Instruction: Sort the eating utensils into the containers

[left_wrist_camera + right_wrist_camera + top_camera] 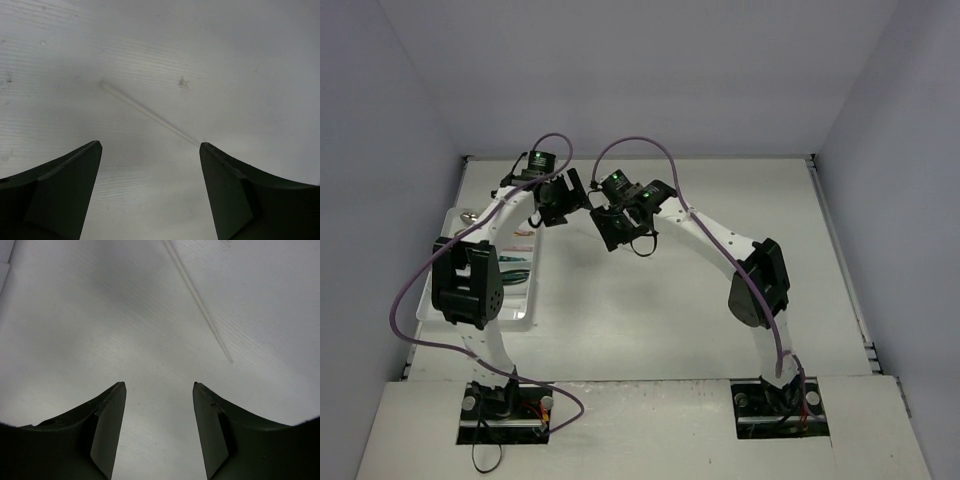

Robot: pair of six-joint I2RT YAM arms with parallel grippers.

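Table (250,60): stick (150,114) seemingly beyond left tool (150,145)

Bare table (225,60) rings the pale stick (145,111); left gripper (150,145) crowds right gripper (159,384).

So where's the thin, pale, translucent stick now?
The stick lies flat on the white table, diagonal, just ahead of the left gripper; in the right wrist view it sits upper right.

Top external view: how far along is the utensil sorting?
Mostly done: coloured-handled utensils lie in the white divided plastic tray. In hand: nothing; left gripper and right gripper both open, empty. Remaining: a thin pale stick on the table, the only loose piece visible.
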